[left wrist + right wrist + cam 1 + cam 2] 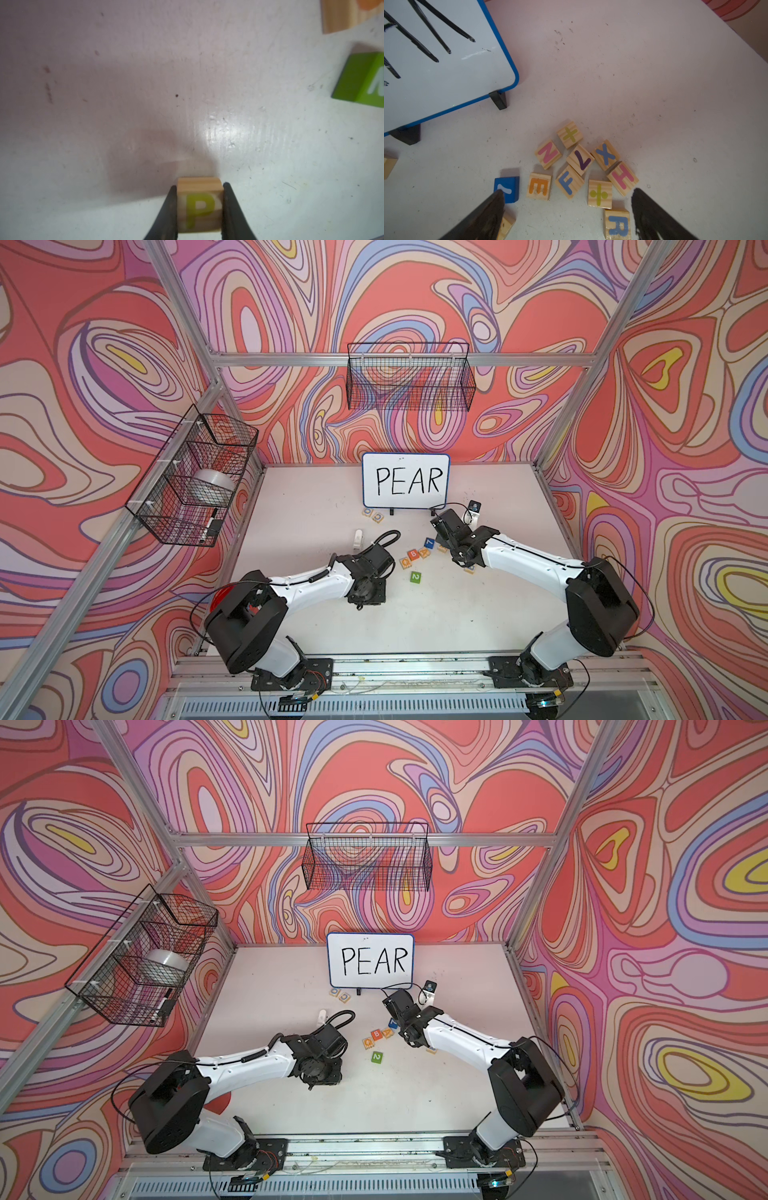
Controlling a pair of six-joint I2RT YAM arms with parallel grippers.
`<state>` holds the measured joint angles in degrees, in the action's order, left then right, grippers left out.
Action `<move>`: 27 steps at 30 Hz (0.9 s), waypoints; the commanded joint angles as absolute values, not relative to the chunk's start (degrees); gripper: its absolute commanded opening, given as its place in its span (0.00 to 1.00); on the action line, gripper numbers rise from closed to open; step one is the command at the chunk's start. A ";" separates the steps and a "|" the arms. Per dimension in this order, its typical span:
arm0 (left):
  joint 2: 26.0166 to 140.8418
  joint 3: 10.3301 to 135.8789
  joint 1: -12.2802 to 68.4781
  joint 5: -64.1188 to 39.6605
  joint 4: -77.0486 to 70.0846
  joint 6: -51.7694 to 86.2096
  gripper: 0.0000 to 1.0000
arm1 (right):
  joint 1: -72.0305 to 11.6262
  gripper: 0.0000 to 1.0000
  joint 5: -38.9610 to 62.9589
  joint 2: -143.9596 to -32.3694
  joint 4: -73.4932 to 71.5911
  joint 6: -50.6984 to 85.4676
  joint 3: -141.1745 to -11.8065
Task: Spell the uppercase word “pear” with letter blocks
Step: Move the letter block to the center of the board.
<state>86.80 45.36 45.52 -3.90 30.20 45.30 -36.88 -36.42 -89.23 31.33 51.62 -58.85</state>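
Observation:
My left gripper is shut on a pale-wood letter block with a yellow-green P, just over the white table at left of centre. Whether the block touches the table is unclear. My right gripper is open above a loose cluster of letter blocks. In that cluster the orange E block lies flat, and the blue R block lies close to one fingertip. In both top views a pale block that seems to show an A lies between the two arms.
The white board marked PEAR stands at the back. Nearby lie a red B cube, a green 2 cube, a blue 7 cube and other wooden blocks N, L, X, H, F. Two more blocks sit by the board. Wire baskets hang on the walls.

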 commanded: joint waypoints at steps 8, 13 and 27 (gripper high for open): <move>93.21 48.62 45.88 -8.32 31.53 45.94 0.32 | -37.00 0.97 -39.86 -86.60 34.20 53.12 -57.78; 92.96 48.62 45.88 -8.63 31.34 45.09 0.44 | -37.07 0.97 -40.52 -85.50 34.58 54.96 -56.95; 86.24 44.76 45.88 -11.39 29.19 47.59 0.58 | -37.00 0.97 -40.08 -89.03 35.24 54.11 -59.85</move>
<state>87.57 45.93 45.52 -10.04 29.04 46.13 -36.88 -39.20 -88.03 34.57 54.30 -58.30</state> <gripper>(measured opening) 0.580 0.970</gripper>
